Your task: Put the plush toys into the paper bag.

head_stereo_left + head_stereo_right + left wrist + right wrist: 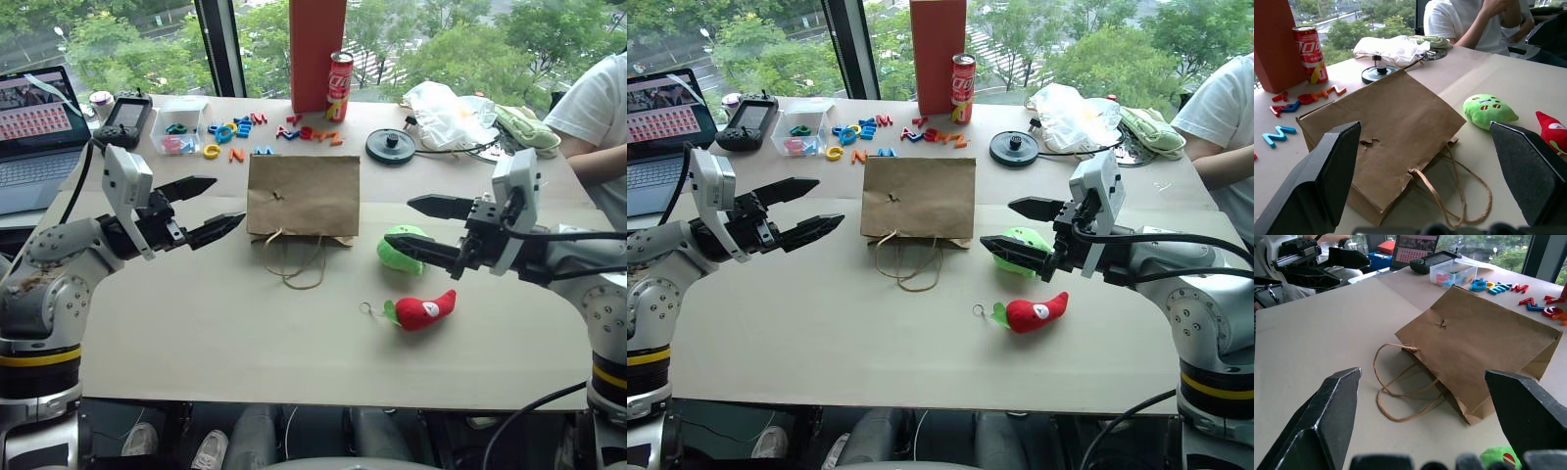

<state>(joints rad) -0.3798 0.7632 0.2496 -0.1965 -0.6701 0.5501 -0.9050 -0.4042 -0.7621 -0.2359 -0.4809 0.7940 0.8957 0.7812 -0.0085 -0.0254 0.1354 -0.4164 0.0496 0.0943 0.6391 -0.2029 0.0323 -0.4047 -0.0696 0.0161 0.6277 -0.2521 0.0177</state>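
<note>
Behind released right end effector [423,224]: green plush toy [402,249]; left end effector [203,208] released.

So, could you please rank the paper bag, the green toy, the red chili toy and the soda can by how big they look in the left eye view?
1. paper bag
2. red chili toy and green toy, similar; pincer partly covers the green one
3. soda can, farther away, so unsure

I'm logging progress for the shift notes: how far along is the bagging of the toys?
Nothing is bagged yet. The paper bag lies flat on the table, and the green toy and red chili toy sit beside it. The left gripper and right gripper hover empty with jaws open. Both toys remain to do.
</note>
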